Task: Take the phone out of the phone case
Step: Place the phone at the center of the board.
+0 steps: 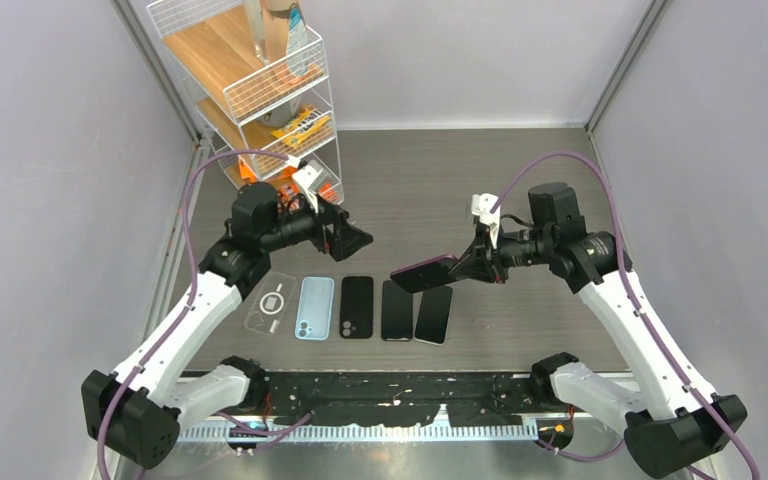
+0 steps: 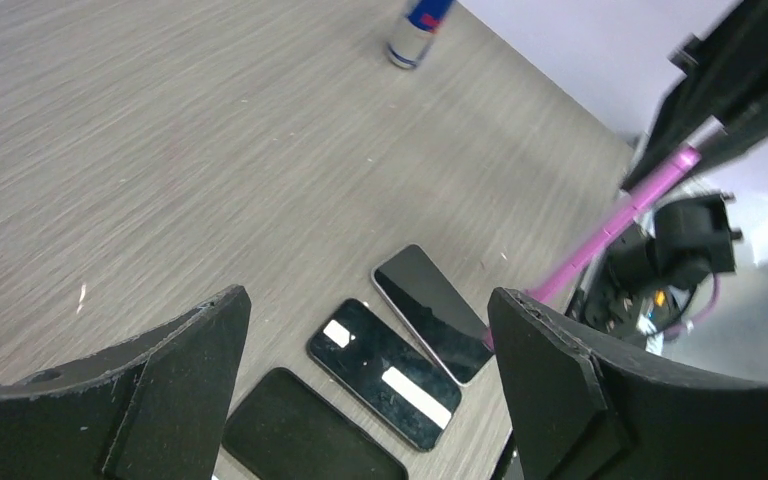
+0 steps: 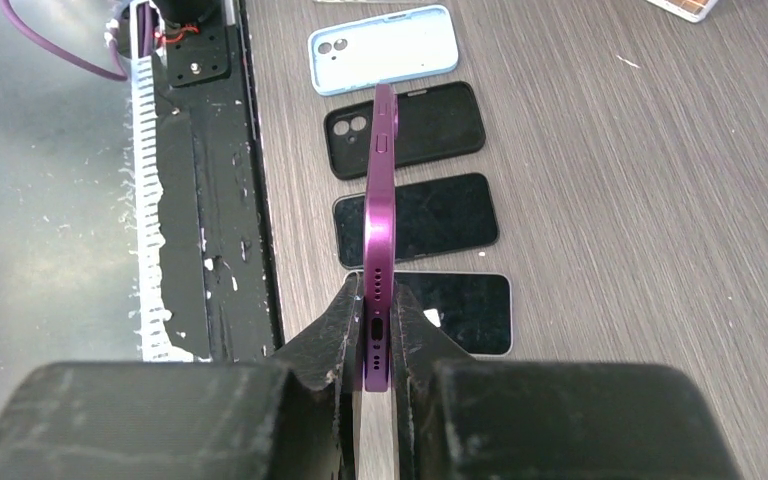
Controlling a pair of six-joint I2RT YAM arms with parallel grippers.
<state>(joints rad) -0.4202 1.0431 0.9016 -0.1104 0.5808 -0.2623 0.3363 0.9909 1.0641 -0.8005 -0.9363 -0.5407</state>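
The wire rack (image 1: 260, 90), standing behind the light blue case (image 1: 314, 307) toward the far-left corner of the table (image 1: 520, 190), holds a yellow packet (image 1: 300, 125) on a middle shelf; the rest of its contents are too small to name. Just left of the light blue case lies the clear case (image 1: 275, 302), flat, with a white ring on it. Just right of it lies a black case (image 1: 357, 306), then two dark-screened phones (image 1: 397, 310) side by side. The purple phone (image 1: 422, 272) is off the table, to the right of the light blue case and above those two phones. The right gripper (image 1: 465, 265) clamps it. The right wrist view shows that grip closely: the phone is edge-on, with both fingers (image 3: 335, 330) pressed against its faces at the port end. That view also shows empty camera holes in the light blue case, with no phone inside. The left gripper (image 1: 355, 240) hangs behind and right of the light blue case, its fingers (image 2: 180, 390) wide apart with nothing between them. Only its wrist view catches a blue and silver can (image 2: 415, 30) farther off.
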